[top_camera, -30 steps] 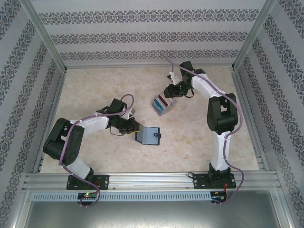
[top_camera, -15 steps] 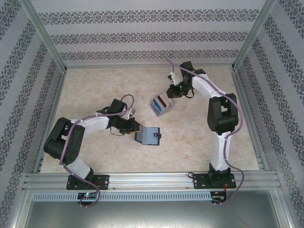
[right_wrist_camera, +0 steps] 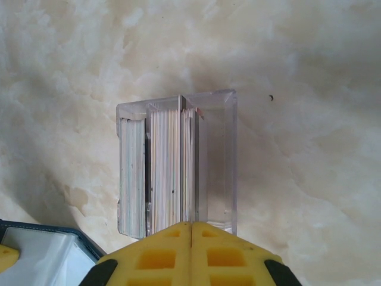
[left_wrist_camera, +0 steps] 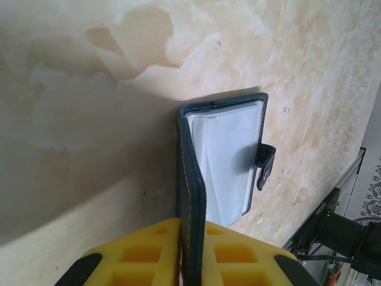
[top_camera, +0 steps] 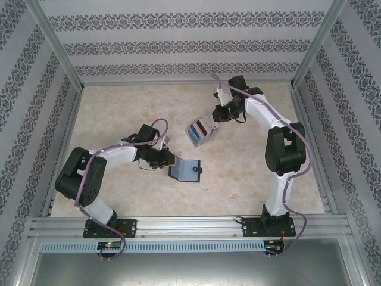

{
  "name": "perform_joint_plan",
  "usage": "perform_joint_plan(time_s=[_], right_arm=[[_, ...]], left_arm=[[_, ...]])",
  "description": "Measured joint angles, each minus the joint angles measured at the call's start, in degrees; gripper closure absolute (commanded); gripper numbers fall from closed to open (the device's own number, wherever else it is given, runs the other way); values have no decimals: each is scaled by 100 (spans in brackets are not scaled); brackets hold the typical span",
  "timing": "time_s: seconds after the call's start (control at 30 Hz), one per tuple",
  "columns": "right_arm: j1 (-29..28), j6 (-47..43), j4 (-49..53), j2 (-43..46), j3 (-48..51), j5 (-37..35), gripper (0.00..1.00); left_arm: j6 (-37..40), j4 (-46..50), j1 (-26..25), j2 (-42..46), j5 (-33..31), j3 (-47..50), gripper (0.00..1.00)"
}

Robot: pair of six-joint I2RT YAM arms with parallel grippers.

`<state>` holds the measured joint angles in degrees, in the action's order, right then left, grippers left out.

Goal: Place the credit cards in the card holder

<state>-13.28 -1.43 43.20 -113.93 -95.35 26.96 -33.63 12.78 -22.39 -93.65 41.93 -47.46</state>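
Left hand (left_wrist_camera: 190,223) clamped on one cover of the open card holder (left_wrist_camera: 229,158), near the middle of the table (top_camera: 250,179). Right hand (right_wrist_camera: 190,226) pressed shut at the credit cards (right_wrist_camera: 164,173), which stand on edge in a clear rack (right_wrist_camera: 217,161) farther back. Card pinched or not, cannot tell.

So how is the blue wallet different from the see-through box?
The navy-blue folding wallet is dark and open, its clear sleeves looking empty; the clear plastic box holds rows of cards. The left pincer pinches the wallet's cover; the right pincer is shut at the box's edge. Both sit on the pale table.
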Motion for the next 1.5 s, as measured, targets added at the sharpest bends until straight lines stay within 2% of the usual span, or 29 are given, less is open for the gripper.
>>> perform_joint_plan(time_s=[0.33, 0.4, 0.6, 0.97, 1.1, 1.3, 1.4, 1.5], right_arm=[[-39, 17, -125, -2, 90, -68, 90], [-48, 20, -131, -9, 90, -90, 85], [-44, 66, -142, -13, 90, -151, 81], [-33, 127, -210, -13, 149, -164, 100], [-20, 129, -407, 13, 260, -190, 100], [0, 216, -994, 463, 938, -380, 100], [-13, 396, -1528, 1027, 1646, -568, 100], [-39, 612, -2098, 1705, 2441, -846, 100]], left_arm=[[0, -17, 0, -195, 2, -2, 86], [0, -20, 0, -201, 4, -2, 87], [2, -22, 0, -216, 4, -2, 86], [0, -70, 0, -254, 4, -2, 87], [0, -76, 0, -256, 4, -2, 87], [0, -79, 0, -256, 4, -2, 87], [-2, -92, 0, -256, 2, -2, 87], [-31, -164, 0, -291, 2, 2, 82]])
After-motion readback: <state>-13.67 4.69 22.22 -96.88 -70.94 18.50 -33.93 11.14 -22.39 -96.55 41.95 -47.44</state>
